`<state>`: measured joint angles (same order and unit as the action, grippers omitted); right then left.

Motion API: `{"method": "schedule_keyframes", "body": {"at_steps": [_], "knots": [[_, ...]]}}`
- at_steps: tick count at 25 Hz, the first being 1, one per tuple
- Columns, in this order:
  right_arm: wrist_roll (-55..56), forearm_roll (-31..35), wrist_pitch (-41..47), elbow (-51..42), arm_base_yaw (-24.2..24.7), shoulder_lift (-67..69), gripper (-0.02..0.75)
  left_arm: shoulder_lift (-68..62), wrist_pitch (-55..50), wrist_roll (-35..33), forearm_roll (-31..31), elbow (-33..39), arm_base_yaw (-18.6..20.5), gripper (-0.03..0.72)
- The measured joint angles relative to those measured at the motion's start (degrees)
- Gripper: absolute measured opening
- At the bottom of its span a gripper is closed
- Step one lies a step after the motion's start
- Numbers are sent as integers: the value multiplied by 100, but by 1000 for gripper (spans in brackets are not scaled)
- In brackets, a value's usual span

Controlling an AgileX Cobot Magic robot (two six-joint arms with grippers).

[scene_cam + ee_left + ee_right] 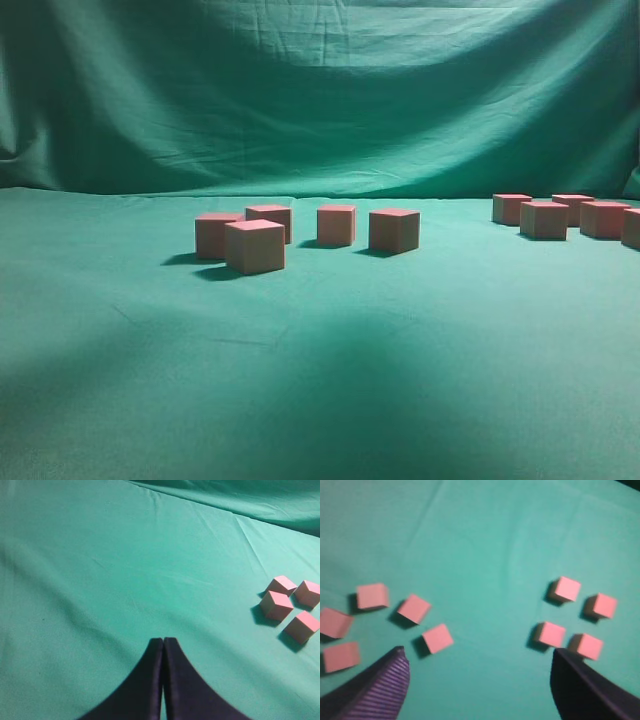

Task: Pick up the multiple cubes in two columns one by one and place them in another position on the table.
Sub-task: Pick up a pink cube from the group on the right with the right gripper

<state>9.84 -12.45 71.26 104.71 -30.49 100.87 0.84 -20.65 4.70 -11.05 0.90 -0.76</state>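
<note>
Two groups of pink cubes stand on the teal table (320, 380). In the exterior view one group (255, 246) sits left of centre and the other (544, 219) at the far right; neither gripper shows there. My right gripper (479, 652) hangs open above bare cloth with nothing between its fingers. On its left lie several cubes, the nearest (438, 638) just beyond the left fingertip (399, 655). Another cluster lies on its right, one cube (587, 646) partly behind the right fingertip (561, 656). My left gripper (163, 640) is shut and empty, with several cubes (276, 605) far to its right.
A wrinkled green curtain (320, 90) hangs behind the table. Bare cloth lies between the two cube groups (455, 240) and across the whole front of the table. Creases run through the cloth (240, 525).
</note>
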Motion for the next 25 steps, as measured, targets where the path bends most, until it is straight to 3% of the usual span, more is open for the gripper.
{"method": "schedule_keyframes", "body": {"at_steps": [8,14,18,25], "knots": [[295,-9,-96,-1877,1483,-139,569,0,0,0,0,0,0,0],[407,304,-1251,-2957,2255,-63,569,0,0,0,0,0,0,0],[394,459,-1767,-3036,2528,360,569,0,0,0,0,0,0,0],[141,505,-2443,-3047,2562,1045,569,0,0,0,0,0,0,0]]}}
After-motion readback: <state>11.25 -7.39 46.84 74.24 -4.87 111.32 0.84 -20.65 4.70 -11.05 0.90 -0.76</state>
